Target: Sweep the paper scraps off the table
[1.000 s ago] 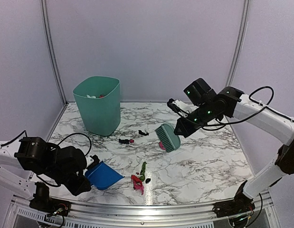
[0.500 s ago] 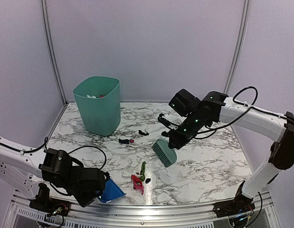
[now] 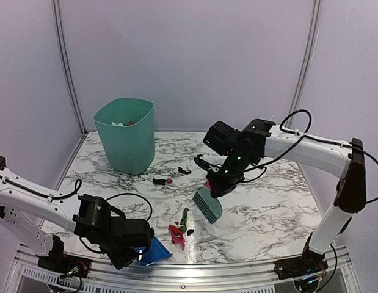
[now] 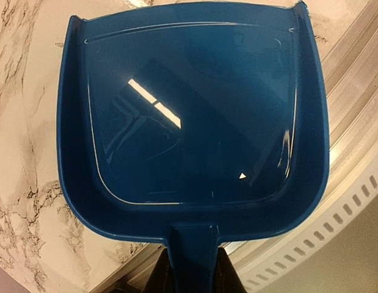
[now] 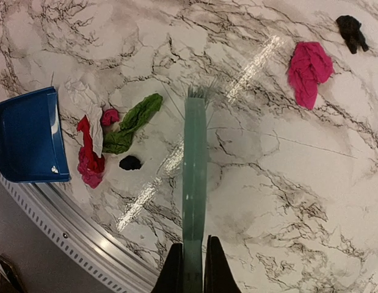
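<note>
1. At the near rail, the left tool (image 4: 195,276) is clamped on the handle of the blue dustpan (image 4: 195,122), whose tray is empty: nothing has been collected yet.
2. Just beside the pan's mouth lies a cluster of paper scraps (image 5: 91,152), red, pink, green and black, unswept on the table (image 3: 268,213).
3. Behind that cluster, the right tool (image 5: 193,268) is closed on the mint-green brush (image 5: 195,159), bristles pointing towards the scraps; whether they touch the marble cannot be told.
4. Farther back, a pink scrap (image 5: 309,70) and a black scrap (image 5: 352,32) lie well apart from the pan.
5. Judged so, the sweeping is barely begun.
</note>
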`<move>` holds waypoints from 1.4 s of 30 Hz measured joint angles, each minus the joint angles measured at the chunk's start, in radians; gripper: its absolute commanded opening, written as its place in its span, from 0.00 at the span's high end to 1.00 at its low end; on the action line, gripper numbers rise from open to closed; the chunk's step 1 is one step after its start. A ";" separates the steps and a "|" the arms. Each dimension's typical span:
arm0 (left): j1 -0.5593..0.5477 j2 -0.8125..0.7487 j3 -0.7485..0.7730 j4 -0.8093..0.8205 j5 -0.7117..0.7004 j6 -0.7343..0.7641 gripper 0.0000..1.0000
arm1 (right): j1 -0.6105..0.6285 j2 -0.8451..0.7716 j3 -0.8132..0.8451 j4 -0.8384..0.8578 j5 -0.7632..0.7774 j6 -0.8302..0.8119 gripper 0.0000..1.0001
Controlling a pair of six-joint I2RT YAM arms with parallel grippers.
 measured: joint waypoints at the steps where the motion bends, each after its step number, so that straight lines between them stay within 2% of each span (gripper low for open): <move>1: 0.005 0.003 0.000 0.003 0.007 0.001 1.00 | 0.001 0.008 0.005 0.001 -0.005 0.004 1.00; 15: 0.086 0.029 0.000 0.046 0.044 0.069 1.00 | 0.051 0.157 0.125 0.003 -0.076 0.025 1.00; 42: 0.121 0.156 0.065 0.130 0.049 0.180 1.00 | 0.061 0.182 0.124 0.043 -0.178 0.058 1.00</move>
